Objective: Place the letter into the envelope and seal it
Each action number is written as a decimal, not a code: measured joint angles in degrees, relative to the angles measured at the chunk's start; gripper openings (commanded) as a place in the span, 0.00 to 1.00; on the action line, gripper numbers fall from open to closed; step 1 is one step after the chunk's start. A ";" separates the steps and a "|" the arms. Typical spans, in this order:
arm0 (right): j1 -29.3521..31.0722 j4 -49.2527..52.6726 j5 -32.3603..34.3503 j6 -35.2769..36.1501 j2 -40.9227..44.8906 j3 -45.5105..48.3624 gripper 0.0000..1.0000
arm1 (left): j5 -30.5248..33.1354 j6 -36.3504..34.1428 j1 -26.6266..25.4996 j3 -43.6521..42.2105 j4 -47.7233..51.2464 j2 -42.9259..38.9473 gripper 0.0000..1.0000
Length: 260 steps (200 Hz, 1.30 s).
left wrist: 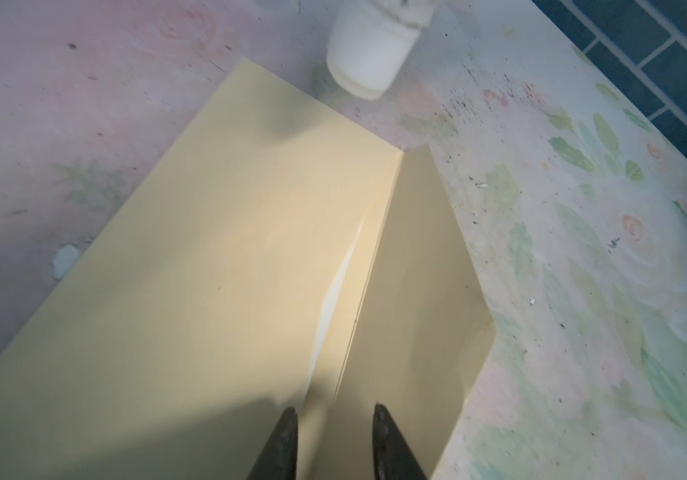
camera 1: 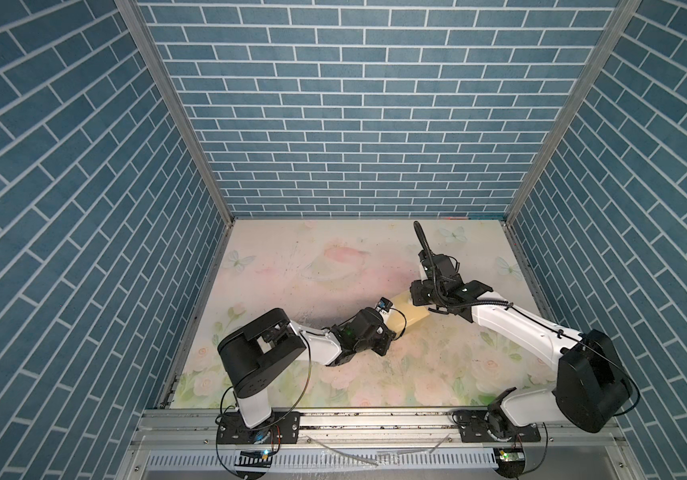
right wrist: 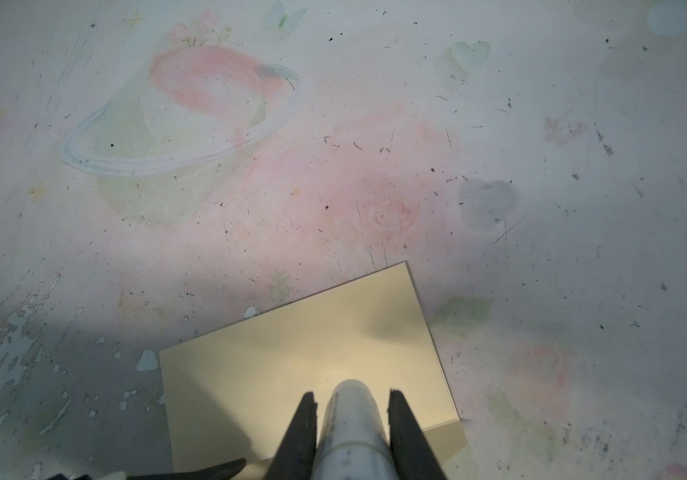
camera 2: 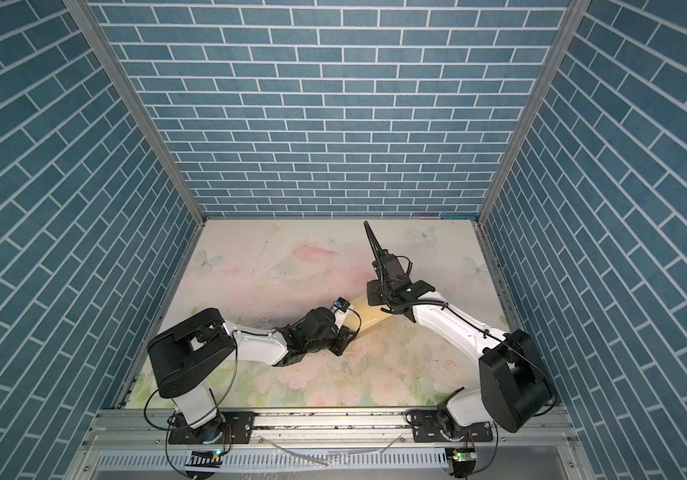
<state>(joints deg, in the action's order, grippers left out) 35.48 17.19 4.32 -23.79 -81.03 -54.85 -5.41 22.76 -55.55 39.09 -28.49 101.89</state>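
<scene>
As the envelope (left wrist: pixel 208 291) lies flat on the bench (left wrist: pixel 84 124) with its flap (left wrist: pixel 416 291) open and only a pale sliver (left wrist: pixel 333 291), likely the letter, in its mouth, sealing is not yet done: the left fingers (left wrist: pixel 289 424) stand apart over the crease, the right fingers (right wrist: pixel 306 415) clamp a white tube (right wrist: pixel 352 415) at its other end.

You've got a floral mat (camera 1: pixel 333 257), peeling in patches (right wrist: pixel 9 357) and covered in dark specks. Blue brick-pattern walls (camera 1: pixel 354 104) stand on three sides. There's a white tube (left wrist: pixel 368 50) near the mat's middle. The front rail (camera 1: pixel 375 419) is bare metal, and below it a slotted duct (camera 1: pixel 192 460) has clear strips (camera 1: pixel 346 454) lying on it.
</scene>
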 measured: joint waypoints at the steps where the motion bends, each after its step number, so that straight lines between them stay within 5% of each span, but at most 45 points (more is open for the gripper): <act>1: -0.02 0.00 -0.04 0.00 0.00 0.00 0.00 | 0.00 0.02 -0.02 0.00 -0.02 0.07 0.31; 58: 0.15 -2.03 -2.64 0.02 0.00 0.04 0.00 | 3.06 2.38 0.31 -0.90 -1.36 -4.02 0.24; 131: 4.76 -3.13 -0.79 0.15 -2.14 0.07 0.00 | 5.81 9.27 4.96 -1.73 0.52 -12.61 0.00; 260: 11.96 -4.00 4.02 0.70 -9.27 0.02 0.00 | 1.70 27.39 7.56 -1.75 4.81 -4.37 0.00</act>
<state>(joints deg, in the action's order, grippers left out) 47.44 13.19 8.34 -23.09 -90.30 -54.83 -3.70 50.15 -47.99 37.34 -23.68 97.51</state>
